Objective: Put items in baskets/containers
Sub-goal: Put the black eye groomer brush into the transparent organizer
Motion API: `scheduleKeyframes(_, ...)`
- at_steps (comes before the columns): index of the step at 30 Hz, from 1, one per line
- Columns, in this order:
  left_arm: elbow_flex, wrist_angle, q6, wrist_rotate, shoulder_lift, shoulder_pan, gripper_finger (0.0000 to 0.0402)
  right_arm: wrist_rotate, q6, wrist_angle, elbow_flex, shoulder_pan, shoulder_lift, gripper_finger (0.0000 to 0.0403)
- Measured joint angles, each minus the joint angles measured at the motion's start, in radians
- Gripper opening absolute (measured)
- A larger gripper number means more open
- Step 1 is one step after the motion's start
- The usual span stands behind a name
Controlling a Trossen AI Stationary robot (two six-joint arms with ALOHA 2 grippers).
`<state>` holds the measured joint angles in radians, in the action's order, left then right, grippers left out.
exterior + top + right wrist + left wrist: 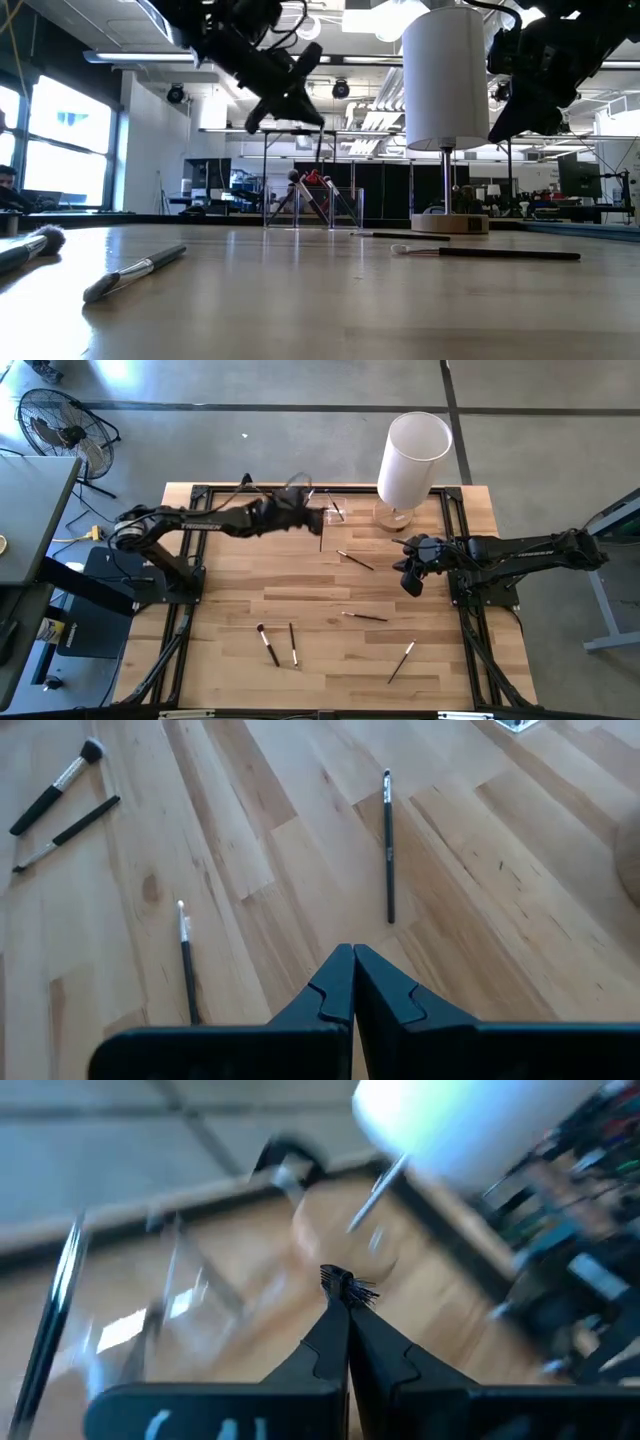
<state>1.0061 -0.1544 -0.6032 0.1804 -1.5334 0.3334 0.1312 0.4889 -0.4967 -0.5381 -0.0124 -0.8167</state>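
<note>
While five makeup brushes lie loose on the wooden table [330,595], the job is, by my reckoning, well short of done.

High view: left gripper [312,518] near the centre, jaws clamped on a thin brush [321,536] that hangs beside the clear plastic holder [332,507], which already has a brush or two leaning in it. Right gripper [410,580] waits at the right, jaws together, empty. Loose stock: one brush [356,560] mid-table, one [364,617] nearer, a pair [281,644] near left, one [401,661] near right. Tall white cylinder [412,460] on its round base, just right of the holder.

Low view: fluffy brush [32,246] and slim brush [134,273] near left; another [487,253] right.

Left wrist view: bristles [348,1287] pinched between the fingertips.

Right wrist view: closed jaws above bare planks, long brush [389,847] ahead.

Room: concrete floor, floor fan [60,430], ceiling lights, big windows.
</note>
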Motion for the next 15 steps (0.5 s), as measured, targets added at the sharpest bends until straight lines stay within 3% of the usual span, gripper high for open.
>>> scheduleKeyframes(5,-0.016,-0.265,0.116,-0.189,0.0,0.132,0.0,0.057,0.004,0.001,0.0,0.0,0.0,0.0)
scheduleKeyframes(10,-0.104,-0.53,0.139,-0.345,0.0,0.269,0.0,0.112,0.044,0.001,0.0,0.0,0.0,0.0)
scheduleKeyframes(15,-0.168,-0.665,0.29,-0.47,-0.002,0.354,0.0,0.168,0.076,0.001,0.0,-0.001,0.0,0.0)
